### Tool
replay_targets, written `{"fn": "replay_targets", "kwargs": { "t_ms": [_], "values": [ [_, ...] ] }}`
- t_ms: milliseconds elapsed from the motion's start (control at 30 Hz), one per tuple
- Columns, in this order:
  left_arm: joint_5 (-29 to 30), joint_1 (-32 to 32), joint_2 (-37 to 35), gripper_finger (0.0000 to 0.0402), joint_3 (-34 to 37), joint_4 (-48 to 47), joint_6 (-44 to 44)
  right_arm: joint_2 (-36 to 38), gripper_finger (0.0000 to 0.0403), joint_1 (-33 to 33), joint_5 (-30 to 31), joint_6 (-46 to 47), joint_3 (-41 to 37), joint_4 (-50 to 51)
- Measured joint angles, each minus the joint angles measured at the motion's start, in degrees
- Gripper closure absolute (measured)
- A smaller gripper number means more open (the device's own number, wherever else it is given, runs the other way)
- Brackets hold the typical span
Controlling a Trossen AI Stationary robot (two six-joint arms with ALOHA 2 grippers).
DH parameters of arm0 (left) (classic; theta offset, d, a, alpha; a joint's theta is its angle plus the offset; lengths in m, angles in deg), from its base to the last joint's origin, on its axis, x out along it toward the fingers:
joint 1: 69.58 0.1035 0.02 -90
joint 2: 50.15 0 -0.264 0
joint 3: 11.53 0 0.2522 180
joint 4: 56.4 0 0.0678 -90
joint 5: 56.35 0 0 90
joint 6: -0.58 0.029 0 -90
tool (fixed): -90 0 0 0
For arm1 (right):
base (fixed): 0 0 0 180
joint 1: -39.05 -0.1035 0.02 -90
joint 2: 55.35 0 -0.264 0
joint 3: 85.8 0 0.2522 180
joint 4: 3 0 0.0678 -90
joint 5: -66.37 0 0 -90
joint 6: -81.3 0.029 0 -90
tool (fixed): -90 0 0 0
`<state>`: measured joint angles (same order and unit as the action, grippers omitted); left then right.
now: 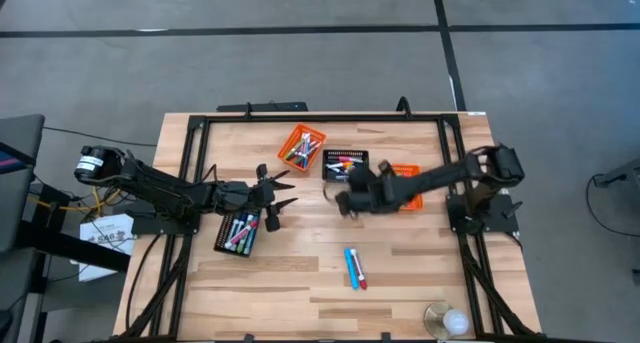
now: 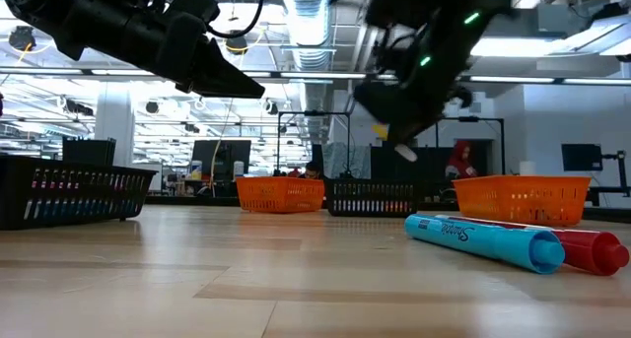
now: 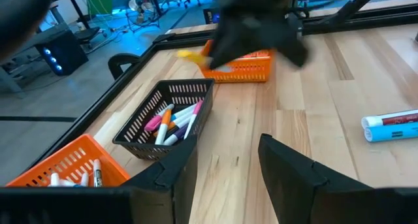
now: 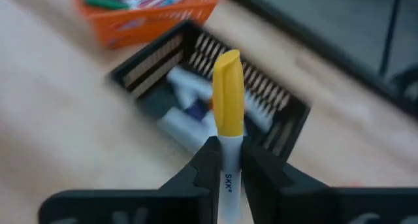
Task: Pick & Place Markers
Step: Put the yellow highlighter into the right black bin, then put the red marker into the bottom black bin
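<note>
A pale wooden worktop [image 1: 300, 273] is carrying the whole job, with an open workshop showing behind it. Nearest the front edge, a blue capped marker [image 1: 350, 266] and a red capped marker [image 1: 359, 272] are lying side by side, their long axes running near to far; these two are not yet put away. Left of centre, a black perforated basket [image 1: 237, 232] is already holding several pens. Just beyond it the left claw [image 1: 277, 195] is hovering with its fingers partly open and nothing between them. Right of centre, the right claw [image 4: 225, 160] is pinching a white-barrelled, yellow-capped marker [image 4: 228, 96], cap leading away from the claw. It is hanging above a second black perforated basket [image 1: 346, 164] partly filled with pens. Farther back, an orange perforated basket [image 1: 301, 146] is also holding markers. Most of the sorting looks done.
</note>
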<state>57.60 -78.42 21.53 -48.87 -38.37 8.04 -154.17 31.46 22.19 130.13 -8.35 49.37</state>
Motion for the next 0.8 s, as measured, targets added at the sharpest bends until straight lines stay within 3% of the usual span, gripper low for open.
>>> {"fn": "replay_targets", "kwargs": {
  "t_ms": [133, 233, 500, 800],
  "values": [
    [0.01, 0.00, -0.02, 0.0244, 0.00, -0.02, -0.01, -2.16, 0.0349, 6.29, -0.30, -16.76, -0.04, -7.03],
    [-0.01, 0.00, -0.02, 0.0244, -0.02, -0.02, -0.39, -3.07, 0.0351, 9.45, -1.09, -23.49, -0.02, -12.78],
    [-0.01, 0.00, -0.02, 0.0244, -0.04, -0.86, -1.93, -3.69, 0.0343, 14.36, -14.02, -26.87, 0.02, -16.40],
    [-0.01, 0.00, -0.02, 0.0244, -0.04, -0.95, -3.67, -3.69, 0.0295, 13.35, -14.51, -30.91, 0.02, -16.62]
  ]
}}
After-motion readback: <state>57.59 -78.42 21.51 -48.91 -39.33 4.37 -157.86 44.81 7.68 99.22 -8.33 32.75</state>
